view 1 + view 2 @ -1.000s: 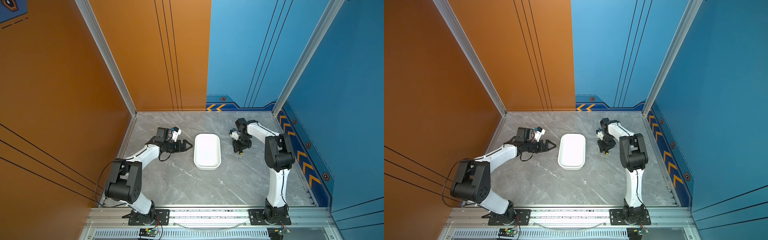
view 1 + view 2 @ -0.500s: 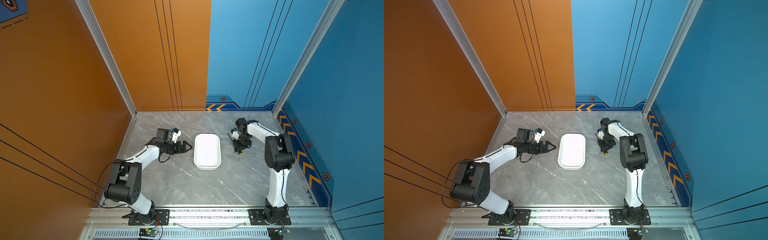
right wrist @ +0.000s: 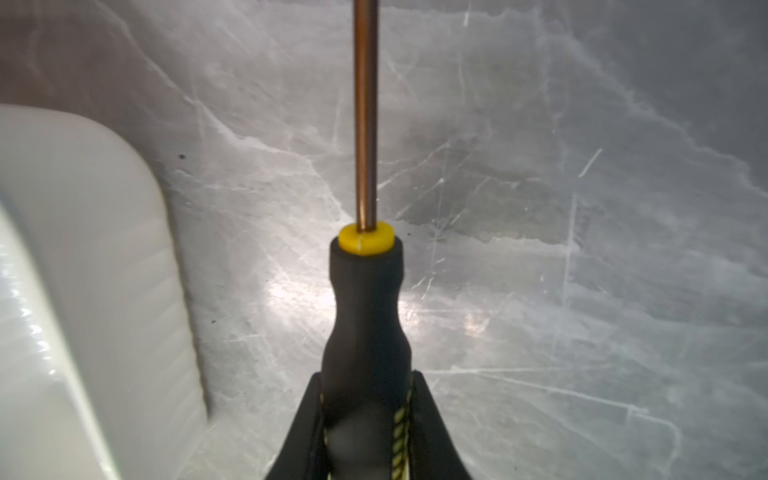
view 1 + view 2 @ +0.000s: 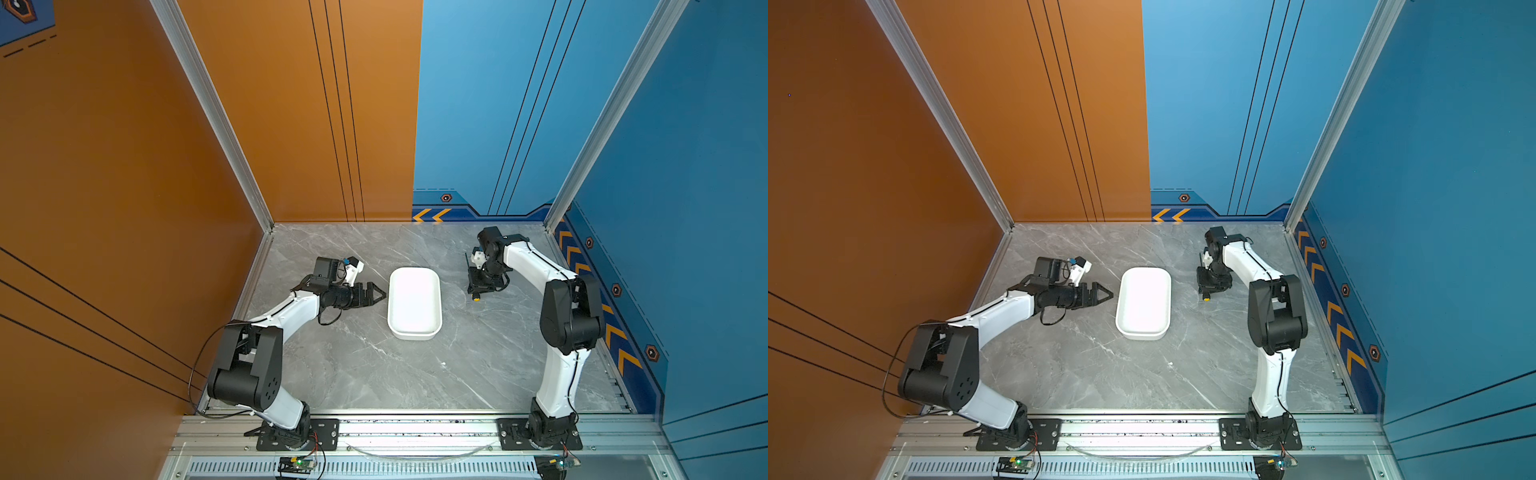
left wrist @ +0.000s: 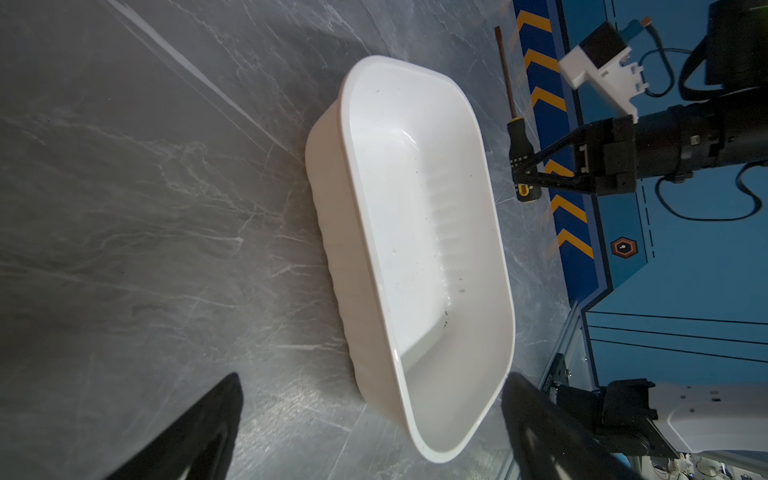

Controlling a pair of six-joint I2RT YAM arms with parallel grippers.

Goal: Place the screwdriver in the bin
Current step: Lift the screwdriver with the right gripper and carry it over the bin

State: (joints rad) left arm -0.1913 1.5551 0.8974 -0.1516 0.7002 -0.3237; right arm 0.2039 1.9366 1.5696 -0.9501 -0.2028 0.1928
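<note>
Black jaws of the right gripper are seen pressed onto the ribbed handle of the screwdriver, pinching it from both sides in the right wrist view. The tool's thin shaft is shown running straight out from a yellow collar, over the grey marbled tabletop. In both top views the screwdriver is held low on the right half of the table, toward the far edge, its yellow end cap pointing to the near edge. Whether it is lifted clear of the surface cannot be told. The bin, white plastic with low walls, is set at the table's middle, beside the tool but apart from it, and nothing is seen inside it. On the bin's other side the left gripper is held level, its tips close to the bin's wall; its dark fingers are shown spread apart, with nothing between them.
</note>
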